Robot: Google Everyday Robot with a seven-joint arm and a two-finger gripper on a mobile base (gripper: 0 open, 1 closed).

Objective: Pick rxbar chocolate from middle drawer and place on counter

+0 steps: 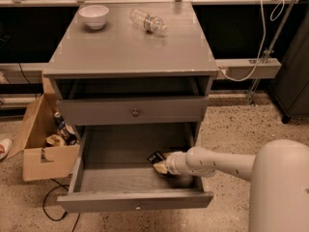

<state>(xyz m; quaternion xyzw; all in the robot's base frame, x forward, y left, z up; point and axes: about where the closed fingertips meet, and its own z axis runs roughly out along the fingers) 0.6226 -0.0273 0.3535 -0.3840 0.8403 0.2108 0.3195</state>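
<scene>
The middle drawer (120, 180), the cabinet's lowest one, is pulled out. The rxbar chocolate (155, 156), a small black bar, lies on the drawer floor at the right. My gripper (161, 166) reaches into the drawer from the right. Its tip sits right at the bar's near end and covers part of it. The white arm (217, 162) crosses the drawer's right wall. The counter (130, 50) is the grey top slab above.
A white bowl (93, 16) and a clear plastic bottle (148, 21) on its side lie at the back of the counter. The drawer above (133, 111) is shut. An open cardboard box (46, 149) with clutter stands on the floor at the left. My white body (280, 187) is at the bottom right.
</scene>
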